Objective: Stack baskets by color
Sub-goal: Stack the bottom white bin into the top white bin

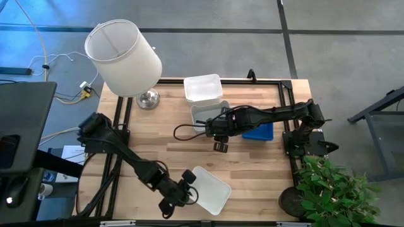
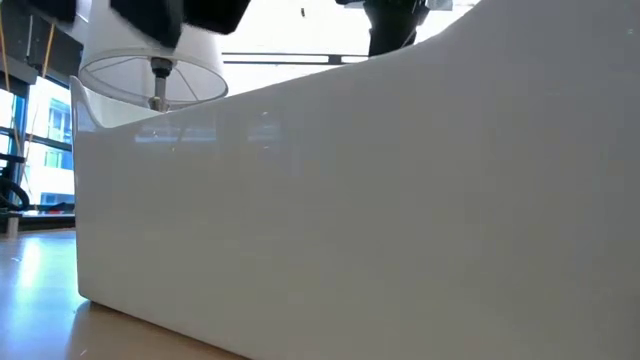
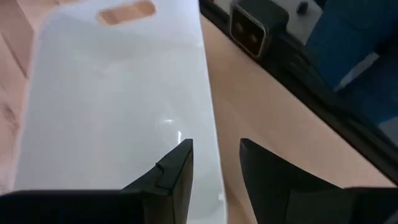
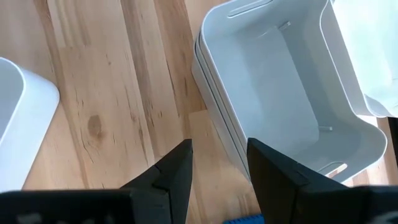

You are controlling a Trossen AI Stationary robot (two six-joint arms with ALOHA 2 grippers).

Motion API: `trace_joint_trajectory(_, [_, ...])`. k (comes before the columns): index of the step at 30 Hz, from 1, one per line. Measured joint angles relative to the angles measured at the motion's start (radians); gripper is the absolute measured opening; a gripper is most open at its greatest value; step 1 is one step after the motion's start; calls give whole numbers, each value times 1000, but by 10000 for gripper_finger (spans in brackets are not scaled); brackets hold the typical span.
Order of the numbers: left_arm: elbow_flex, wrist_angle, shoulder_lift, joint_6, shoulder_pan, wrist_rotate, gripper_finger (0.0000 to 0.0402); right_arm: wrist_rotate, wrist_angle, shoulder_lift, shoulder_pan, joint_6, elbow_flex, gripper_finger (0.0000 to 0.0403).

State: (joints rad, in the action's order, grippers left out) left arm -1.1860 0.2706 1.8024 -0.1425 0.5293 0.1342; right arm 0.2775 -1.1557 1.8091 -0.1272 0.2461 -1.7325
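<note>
A white basket rests flat on its base near the table's front edge; its wall fills the low view. My left gripper is open at that basket's left end. One finger stands over the inside and one outside the long front wall, with a gap on both sides. My right gripper hangs open over bare wood at mid-table, beside a nested stack of grey baskets. Another white basket sits behind the stack. A blue basket lies partly hidden under my right arm.
A large white lamp stands at the table's far left corner on its metal foot. A potted plant is off the right front corner. Bare wood lies between the two grippers.
</note>
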Motion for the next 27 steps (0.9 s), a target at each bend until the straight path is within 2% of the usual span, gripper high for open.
trace_joint_trajectory(10, [-5,23,67,17,-16,-22,117,0,-1,0,0,-1,0,138])
trace_joint_trajectory(14, [-6,28,68,34,-34,-60,117,0,0,0,0,0,0,138])
trace_joint_trajectory(27, [-6,145,76,87,-73,-95,117,0,-1,0,0,0,0,138])
